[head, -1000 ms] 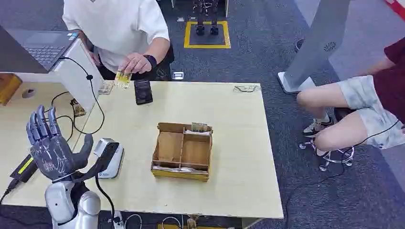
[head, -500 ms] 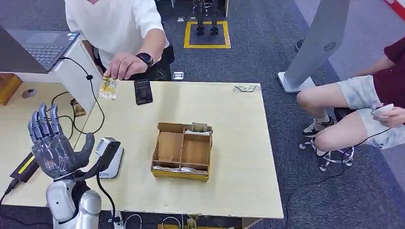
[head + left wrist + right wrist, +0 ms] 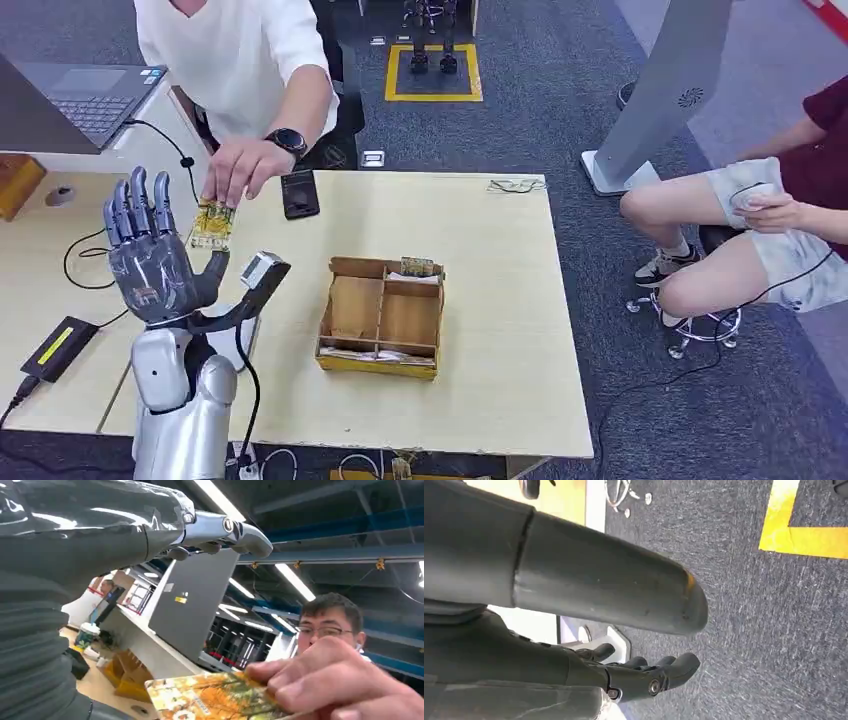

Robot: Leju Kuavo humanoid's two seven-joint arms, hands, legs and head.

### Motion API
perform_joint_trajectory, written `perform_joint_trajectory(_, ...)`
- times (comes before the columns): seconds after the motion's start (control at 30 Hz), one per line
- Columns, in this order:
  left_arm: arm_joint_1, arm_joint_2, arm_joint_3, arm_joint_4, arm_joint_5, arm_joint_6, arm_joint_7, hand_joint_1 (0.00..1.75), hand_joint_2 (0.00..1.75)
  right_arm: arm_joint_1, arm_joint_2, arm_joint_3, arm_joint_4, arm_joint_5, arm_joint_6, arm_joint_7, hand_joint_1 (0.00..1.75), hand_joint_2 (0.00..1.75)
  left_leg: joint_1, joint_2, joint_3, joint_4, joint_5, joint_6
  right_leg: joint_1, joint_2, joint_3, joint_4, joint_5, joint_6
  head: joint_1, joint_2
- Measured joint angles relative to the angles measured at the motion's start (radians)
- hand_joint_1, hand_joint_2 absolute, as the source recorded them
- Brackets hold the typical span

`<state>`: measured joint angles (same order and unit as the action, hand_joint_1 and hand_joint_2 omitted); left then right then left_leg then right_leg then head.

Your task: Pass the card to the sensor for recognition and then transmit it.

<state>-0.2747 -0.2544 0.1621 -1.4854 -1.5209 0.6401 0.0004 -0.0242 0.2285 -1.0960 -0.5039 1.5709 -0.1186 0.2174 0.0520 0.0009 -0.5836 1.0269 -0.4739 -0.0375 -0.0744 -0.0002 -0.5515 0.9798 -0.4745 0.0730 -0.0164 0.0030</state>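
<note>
Left hand (image 3: 150, 262) is spread wide and empty, card (image 3: 213, 222) sits pinched in the person's hand (image 3: 238, 170) just beyond it over the table (image 3: 500, 330); thin, stiff, slick, so you pinch its free edge firmly

desk (image 3: 480, 280): pale wood-look top — smooth, matt
card (image 3: 210, 700): glossy print
left hand (image 3: 150, 265): dark glossy plastic — sheen seen
</note>
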Motion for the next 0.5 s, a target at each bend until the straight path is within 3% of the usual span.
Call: perform_joint_trajectory(0.5,-0.013,0.005,-0.019,0.048,0.0,0.006,0.01,0.0,1.75,0.004,-0.004,0.016,0.001,0.0,-0.003,0.005,0.0,0.0,0.0,0.0,0.0,0.0,0.0,0.0,0.0,0.0,0.0,0.0,0.0,0.0,0.0,0.0)
